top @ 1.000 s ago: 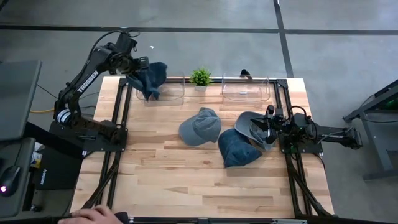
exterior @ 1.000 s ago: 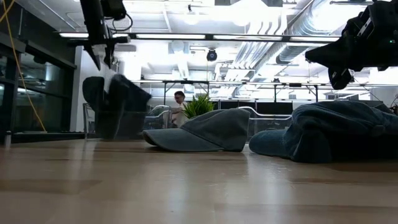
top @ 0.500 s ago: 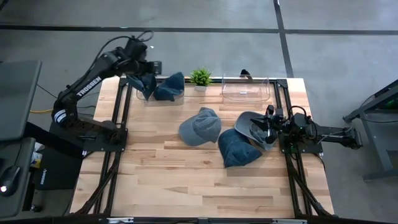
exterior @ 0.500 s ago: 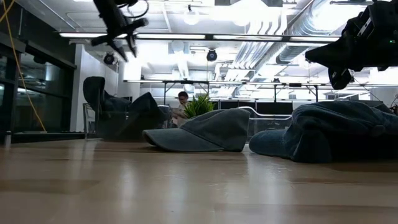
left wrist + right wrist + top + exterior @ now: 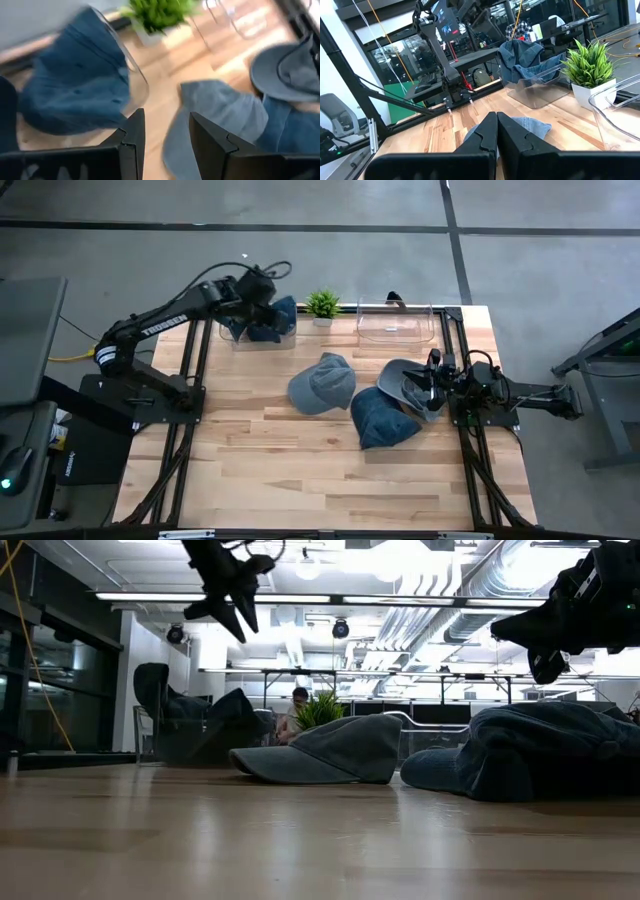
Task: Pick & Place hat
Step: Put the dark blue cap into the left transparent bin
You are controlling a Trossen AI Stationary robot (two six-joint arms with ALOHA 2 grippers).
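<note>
The left end effector (image 5: 262, 288) hangs above the bench (image 5: 300, 470) with its fingers spread apart and nothing between them. Just below it, a dark blue hat (image 5: 262, 320) lies slumped in the clear bin (image 5: 284, 336) near a small potted plant (image 5: 322, 304). A grey cap (image 5: 322, 383) rests mid-bench, well clear of it. The right end effector (image 5: 432, 383) sits pinched closed and empty just beside two more hats (image 5: 385, 415).

3 hats (image 5: 322, 384) crowd centre, front bare
</note>
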